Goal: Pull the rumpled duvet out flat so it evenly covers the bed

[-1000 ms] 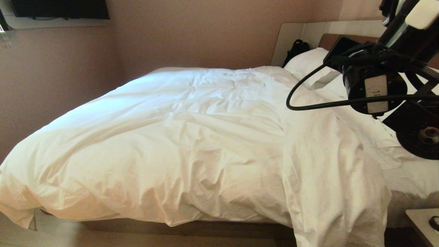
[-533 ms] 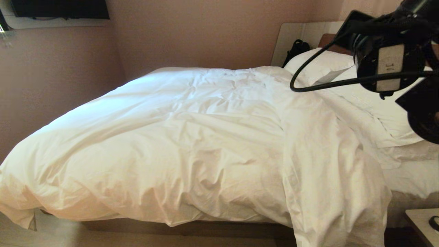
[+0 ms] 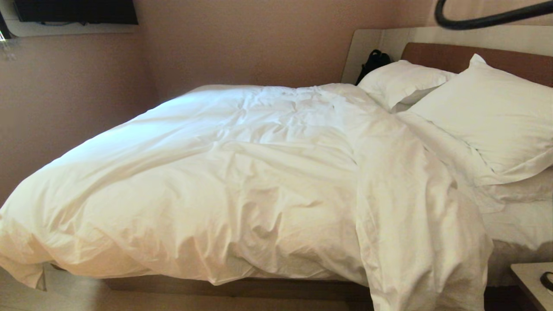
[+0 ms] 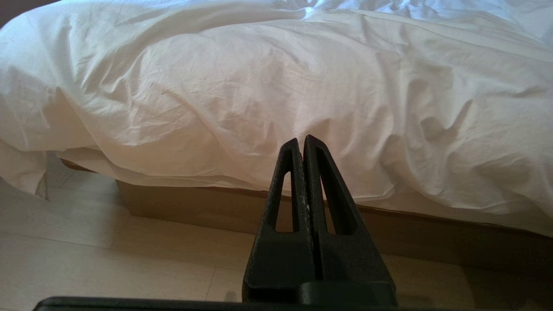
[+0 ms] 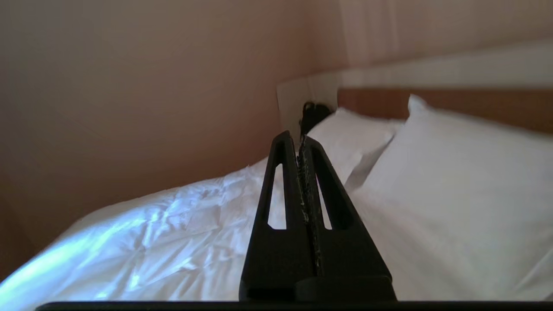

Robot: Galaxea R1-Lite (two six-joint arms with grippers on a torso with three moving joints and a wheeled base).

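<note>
Far left: pinkish wall [image 3: 77, 108], dark panel [image 3: 75, 11] mounted high on it. Pale floor [image 4: 108, 259] ran along the near side of the bed [image 3: 242, 287]; brown base visible under the overhang. The duvet [image 3: 224, 181] lay across most of the mattress, wrinkled, its left corner drooping over the foot end, near edge hanging past the base. Left gripper [image 4: 301, 140] low beside the near edge, fingers pressed together, holding nothing. Further right a long fold of duvet spilled down toward the floor. Beyond it, bare sheet [image 3: 518, 224], two pillows [image 3: 488, 112] against the brown headboard [image 3: 436, 56]. Right gripper [image 5: 299, 138] raised above the bed, pointing toward the pillows, fingers closed, empty. Nightstand corner [image 3: 533, 280] at far right.
</note>
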